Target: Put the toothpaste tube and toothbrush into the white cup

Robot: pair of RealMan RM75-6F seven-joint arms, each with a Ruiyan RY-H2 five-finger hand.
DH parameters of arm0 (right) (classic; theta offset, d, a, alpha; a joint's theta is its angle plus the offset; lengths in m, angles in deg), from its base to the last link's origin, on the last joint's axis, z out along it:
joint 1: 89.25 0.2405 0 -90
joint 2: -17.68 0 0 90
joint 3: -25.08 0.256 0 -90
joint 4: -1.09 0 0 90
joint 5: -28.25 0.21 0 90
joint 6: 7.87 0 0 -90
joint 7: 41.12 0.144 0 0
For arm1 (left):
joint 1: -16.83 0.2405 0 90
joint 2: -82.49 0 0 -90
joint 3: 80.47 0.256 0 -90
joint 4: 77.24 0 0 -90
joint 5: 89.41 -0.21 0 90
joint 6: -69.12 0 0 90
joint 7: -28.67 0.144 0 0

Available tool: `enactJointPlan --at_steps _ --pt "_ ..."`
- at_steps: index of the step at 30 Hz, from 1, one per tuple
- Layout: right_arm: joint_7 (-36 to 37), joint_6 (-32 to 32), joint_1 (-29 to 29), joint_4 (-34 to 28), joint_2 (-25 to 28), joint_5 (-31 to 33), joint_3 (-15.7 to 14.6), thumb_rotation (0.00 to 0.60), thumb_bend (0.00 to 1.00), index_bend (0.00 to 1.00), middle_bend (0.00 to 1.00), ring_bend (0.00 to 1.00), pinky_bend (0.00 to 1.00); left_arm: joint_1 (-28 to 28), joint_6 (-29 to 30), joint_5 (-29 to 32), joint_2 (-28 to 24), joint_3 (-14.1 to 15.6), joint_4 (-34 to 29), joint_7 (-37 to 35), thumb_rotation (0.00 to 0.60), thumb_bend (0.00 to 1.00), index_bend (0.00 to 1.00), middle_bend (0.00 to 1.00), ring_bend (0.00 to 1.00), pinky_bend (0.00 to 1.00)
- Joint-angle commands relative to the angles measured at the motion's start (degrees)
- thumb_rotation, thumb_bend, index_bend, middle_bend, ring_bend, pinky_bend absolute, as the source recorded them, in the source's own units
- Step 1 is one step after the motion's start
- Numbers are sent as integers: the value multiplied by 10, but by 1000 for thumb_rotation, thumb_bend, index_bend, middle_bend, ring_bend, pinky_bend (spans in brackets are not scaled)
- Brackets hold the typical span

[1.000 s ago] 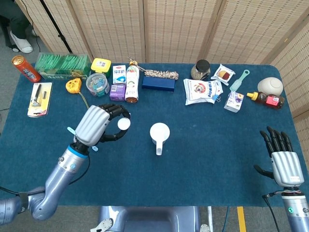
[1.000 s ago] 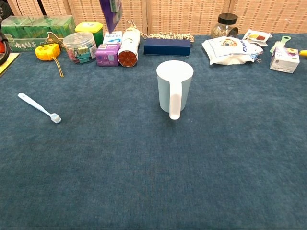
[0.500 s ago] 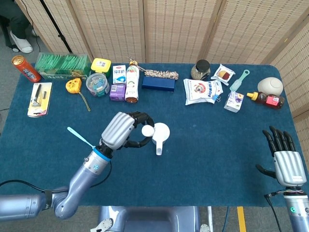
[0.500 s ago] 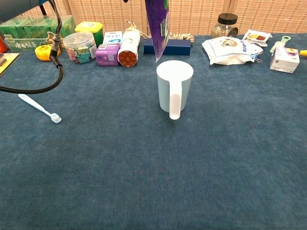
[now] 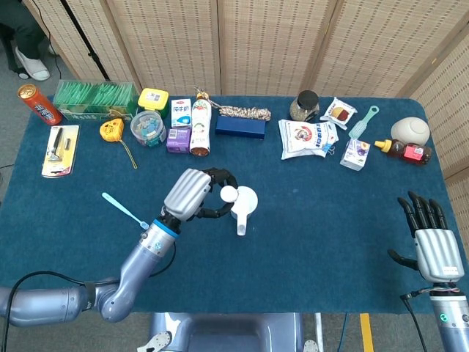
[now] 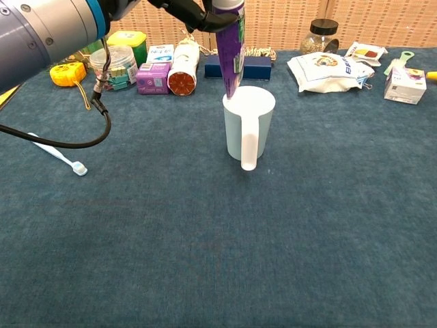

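My left hand [image 5: 196,193] grips the purple toothpaste tube [image 6: 230,49] upright, white cap [image 5: 229,194] on top. The tube's flat lower end touches the left rim of the white cup [image 6: 248,121]; I cannot tell whether it is inside. The cup [image 5: 244,200] stands mid-table, handle toward me. The light blue toothbrush [image 5: 123,208] lies flat on the blue cloth left of the arm, seen low left in the chest view as the toothbrush [image 6: 59,155]. My right hand [image 5: 431,238] hovers near the right front table edge, fingers apart and holding nothing.
A row of goods lines the back edge: green box [image 5: 95,100], yellow tape measure [image 5: 111,130], jar of clips [image 5: 149,127], purple box [image 5: 178,139], bottle [image 5: 200,124], dark blue case [image 5: 240,125], glass jar [image 5: 305,105], snack bags [image 5: 308,138]. A black cable [image 6: 68,140] hangs from my left arm.
My left hand has carried the tube rightward from over the toothbrush to the cup, and lowered its end to the cup's rim. The right hand has stayed still.
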Motion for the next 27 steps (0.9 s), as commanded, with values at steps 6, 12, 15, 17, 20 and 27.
enactJointPlan --at_steps 6,12,15,17,20,27 --pt "-1 5 2 3 -2 3 1 600 0 0 0 0 0 -13 -15 8 29 -3 42 -27 600 426 675 500 464 565" --pt "-1 7 3 5 -3 6 1 600 0 0 0 0 0 -21 -24 14 48 -3 66 -36 600 426 675 500 462 565" --pt "-1 8 3 6 -4 6 1 600 0 0 0 0 0 -25 -29 17 59 -1 83 -40 600 426 674 500 461 565" --pt "0 9 4 6 -4 5 0 600 0 0 0 0 0 -27 -33 19 66 -1 94 -45 600 426 675 500 459 565" --pt "0 9 4 6 -3 6 1 600 0 0 0 0 0 -31 -37 20 82 3 118 -51 600 426 674 500 458 565" --pt "2 11 5 7 -4 5 0 600 0 0 0 0 0 -36 -44 20 105 7 154 -61 600 426 674 500 440 565"
